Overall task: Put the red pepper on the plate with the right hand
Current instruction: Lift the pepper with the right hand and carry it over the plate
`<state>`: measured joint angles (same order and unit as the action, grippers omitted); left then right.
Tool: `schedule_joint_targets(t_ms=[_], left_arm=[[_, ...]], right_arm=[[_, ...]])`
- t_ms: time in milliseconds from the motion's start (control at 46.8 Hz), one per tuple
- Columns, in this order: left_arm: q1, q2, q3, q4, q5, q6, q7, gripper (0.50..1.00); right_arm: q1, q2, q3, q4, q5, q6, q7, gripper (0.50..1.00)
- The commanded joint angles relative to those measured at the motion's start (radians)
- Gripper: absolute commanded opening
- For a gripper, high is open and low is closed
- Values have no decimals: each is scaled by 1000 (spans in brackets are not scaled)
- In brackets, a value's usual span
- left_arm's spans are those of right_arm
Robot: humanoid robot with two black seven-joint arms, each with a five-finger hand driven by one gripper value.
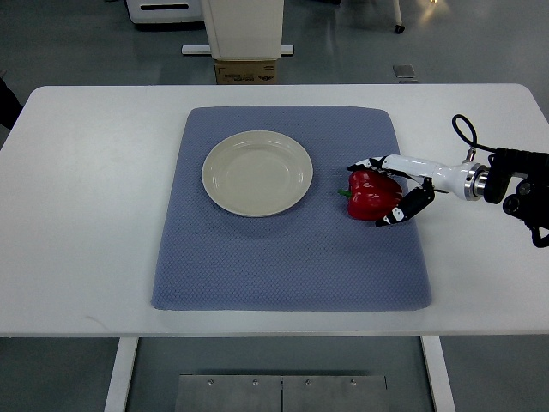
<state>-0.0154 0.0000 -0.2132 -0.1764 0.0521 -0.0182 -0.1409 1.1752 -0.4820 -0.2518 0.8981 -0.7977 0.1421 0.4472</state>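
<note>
Blue mat (283, 275) on white surface (94, 215). Plate (256, 172) empty, mat's left half. Red pepper (372, 195) to its right, on mat, my right-hand fingers (410, 206) wrapped around it. Lift and transfer remain.

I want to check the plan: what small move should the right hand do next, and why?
Probably lift the red pepper slightly and carry it left toward the plate. The right hand already wraps it, fingers on both sides, yet the pepper seems to sit on the blue mat, beside the empty plate.
</note>
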Motion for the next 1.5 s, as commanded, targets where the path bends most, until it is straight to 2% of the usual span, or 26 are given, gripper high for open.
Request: schedule_joint_targets(t_ms=[0, 257, 385, 470, 556, 941, 1326, 1475], left_arm=[[0, 0, 0, 0, 0, 0, 0, 1000], [0, 0, 0, 0, 0, 0, 0, 1000], [0, 0, 0, 0, 0, 0, 1, 1000], [0, 0, 0, 0, 0, 0, 0, 1000], [0, 0, 0, 0, 0, 0, 1, 1000], [0, 0, 0, 0, 0, 0, 0, 1000], [0, 0, 0, 0, 0, 0, 0, 1000], [0, 0, 0, 0, 0, 0, 0, 1000]], right_arm=[[0, 5, 0, -2, 0, -1, -4, 864], [1, 19, 2, -19, 0, -1, -11, 740], [6, 19, 2, -24, 2, -1, -16, 615], [9, 19, 2, -25, 2, 1, -21, 500], [15, 19, 8, -27, 5, 1, -27, 500], [61, 36, 112, -33, 12, 4, -128, 500], [126, 154, 138, -47, 12, 4, -223, 500], [136, 227, 143, -87, 14, 2, -249, 500]])
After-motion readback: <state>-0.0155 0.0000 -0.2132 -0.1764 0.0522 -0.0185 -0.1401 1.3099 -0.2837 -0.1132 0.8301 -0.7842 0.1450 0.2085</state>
